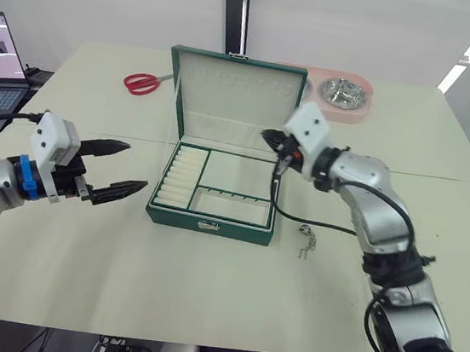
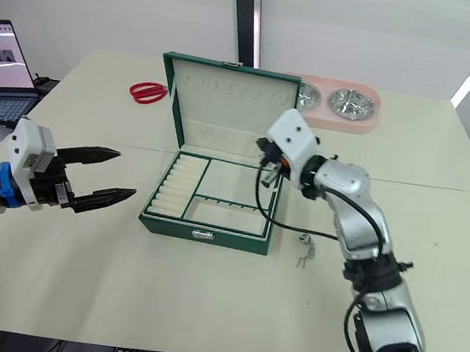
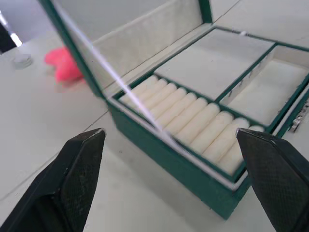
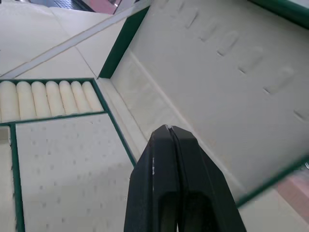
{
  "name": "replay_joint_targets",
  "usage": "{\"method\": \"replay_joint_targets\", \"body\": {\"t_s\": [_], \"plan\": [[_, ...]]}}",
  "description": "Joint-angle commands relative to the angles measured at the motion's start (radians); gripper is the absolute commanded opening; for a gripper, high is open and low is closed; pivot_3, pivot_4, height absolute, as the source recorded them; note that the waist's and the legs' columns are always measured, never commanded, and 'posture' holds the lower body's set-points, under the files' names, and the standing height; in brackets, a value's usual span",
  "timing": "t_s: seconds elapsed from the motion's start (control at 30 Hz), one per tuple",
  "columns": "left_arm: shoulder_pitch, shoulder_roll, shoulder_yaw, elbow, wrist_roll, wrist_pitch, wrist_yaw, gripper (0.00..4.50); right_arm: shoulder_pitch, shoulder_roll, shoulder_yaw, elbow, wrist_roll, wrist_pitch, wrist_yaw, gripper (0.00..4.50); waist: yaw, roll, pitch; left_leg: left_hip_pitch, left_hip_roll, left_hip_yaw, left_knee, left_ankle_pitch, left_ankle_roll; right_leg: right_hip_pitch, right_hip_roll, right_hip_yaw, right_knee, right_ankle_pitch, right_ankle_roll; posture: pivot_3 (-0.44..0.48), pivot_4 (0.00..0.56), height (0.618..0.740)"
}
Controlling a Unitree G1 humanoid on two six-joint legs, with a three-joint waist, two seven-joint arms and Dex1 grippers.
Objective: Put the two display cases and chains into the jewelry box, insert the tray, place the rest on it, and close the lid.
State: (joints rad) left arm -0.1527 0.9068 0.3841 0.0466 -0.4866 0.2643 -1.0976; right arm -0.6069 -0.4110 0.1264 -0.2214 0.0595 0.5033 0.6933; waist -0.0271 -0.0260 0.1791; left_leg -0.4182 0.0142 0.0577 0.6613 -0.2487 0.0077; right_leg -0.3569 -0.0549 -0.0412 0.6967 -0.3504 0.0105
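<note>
Nearing lid-closing step: tray [image 1: 216, 189] seated in jewelry box [image 1: 210, 221], lid [image 1: 237, 90] upright at 12 o'clock. Right gripper [image 1: 267, 134] pinched empty, left gripper [image 1: 124, 168] wide. Chain [image 1: 305, 240] on table [image 1: 203, 292] at 3 o'clock likely next pick.

Head stereo pair looks down and forward over the pale table [image 1: 203, 292], both eyes sharing the open dark green jewelry box [image 1: 210, 221]. Left wrist camera sits close, low beside its ribbed side; right wrist camera hovers nearer, facing the cream-lined lid [image 4: 227, 72].
</note>
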Motion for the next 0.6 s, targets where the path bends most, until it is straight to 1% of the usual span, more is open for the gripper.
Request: {"method": "replay_joint_targets", "body": {"t_s": [0.03, 0.1, 0.2, 0.27, 0.33, 0.37, 0.47, 0.6], "plan": [[0.057, -0.020, 0.087, 0.051, 0.030, -0.070, 0.060, 4.50, 0.179, -0.113, -0.166, -0.161, 0.063, -0.055, 0.050, 0.05, 0.000, 0.000, 0.000, 0.000, 0.000, 0.000, 0.000, 0.000, 0.000, 0.000, 0.000, 0.000, 0.000, 0.000, 0.000, 0.000, 0.150, 0.740], [0.078, -0.035, 0.108, 0.080, 0.041, -0.118, 0.076, 4.50, 0.280, -0.159, -0.238, -0.199, 0.105, -0.074, 0.071, 0.05, 0.001, 0.000, 0.000, 0.000, 0.000, 0.000, 0.000, -0.002, 0.003, 0.000, 0.000, 0.000, -0.001, 0.000, 0.000, 0.000, 0.150, 0.740], [0.111, -0.056, 0.136, 0.134, 0.045, -0.155, 0.100, 4.50, 0.466, -0.210, -0.359, -0.197, 0.157, -0.096, 0.107, 0.05, -0.001, -0.001, 0.000, 0.002, 0.000, 0.000, 0.000, -0.002, 0.004, 0.003, 0.000, 0.000, 0.000, 0.000, 0.000, 0.000, 0.150, 0.740], [0.132, -0.067, 0.147, 0.157, 0.043, -0.168, 0.110, 4.50, 0.548, -0.231, -0.406, -0.187, 0.176, -0.113, 0.119, 0.05, -0.004, -0.001, 0.000, 0.005, 0.001, 0.000, 0.000, -0.002, 0.004, 0.005, 0.000, 0.000, -0.001, 0.000, 0.000, 0.000, 0.150, 0.740], [0.174, -0.075, 0.159, 0.180, 0.045, -0.178, 0.111, 4.50, 0.633, -0.237, -0.460, -0.174, 0.186, -0.140, 0.118, 0.41, -0.007, -0.001, 0.000, 0.005, 0.001, 0.000, -0.001, -0.002, 0.004, 0.005, 0.000, 0.000, -0.001, 0.000, 0.000, 0.000, 0.150, 0.740], [0.186, -0.077, 0.162, 0.186, 0.044, -0.181, 0.113, 4.50, 0.657, -0.239, -0.474, -0.170, 0.190, -0.149, 0.117, 0.52, -0.007, -0.001, 0.000, 0.005, 0.001, 0.000, -0.001, -0.002, 0.004, 0.005, 0.000, 0.000, 0.000, 0.000, 0.000, 0.000, 0.150, 0.740], [0.225, -0.084, 0.186, 0.214, 0.040, -0.189, 0.135, 4.50, 0.763, -0.251, -0.513, -0.158, 0.177, -0.207, 0.130, 1.32, -0.004, -0.001, 0.000, 0.005, 0.001, 0.000, -0.001, -0.002, 0.004, 0.004, 0.000, 0.000, 0.000, 0.000, 0.000, 0.000, 0.150, 0.740], [0.249, -0.086, 0.197, 0.227, 0.032, -0.197, 0.134, 4.50, 0.847, -0.253, -0.533, -0.154, 0.191, -0.236, 0.137, 2.42, -0.001, -0.002, -0.001, 0.005, 0.001, 0.000, 0.000, -0.002, 0.004, 0.005, 0.000, 0.000, -0.001, 0.000, 0.000, 0.000, 0.150, 0.740]]}}
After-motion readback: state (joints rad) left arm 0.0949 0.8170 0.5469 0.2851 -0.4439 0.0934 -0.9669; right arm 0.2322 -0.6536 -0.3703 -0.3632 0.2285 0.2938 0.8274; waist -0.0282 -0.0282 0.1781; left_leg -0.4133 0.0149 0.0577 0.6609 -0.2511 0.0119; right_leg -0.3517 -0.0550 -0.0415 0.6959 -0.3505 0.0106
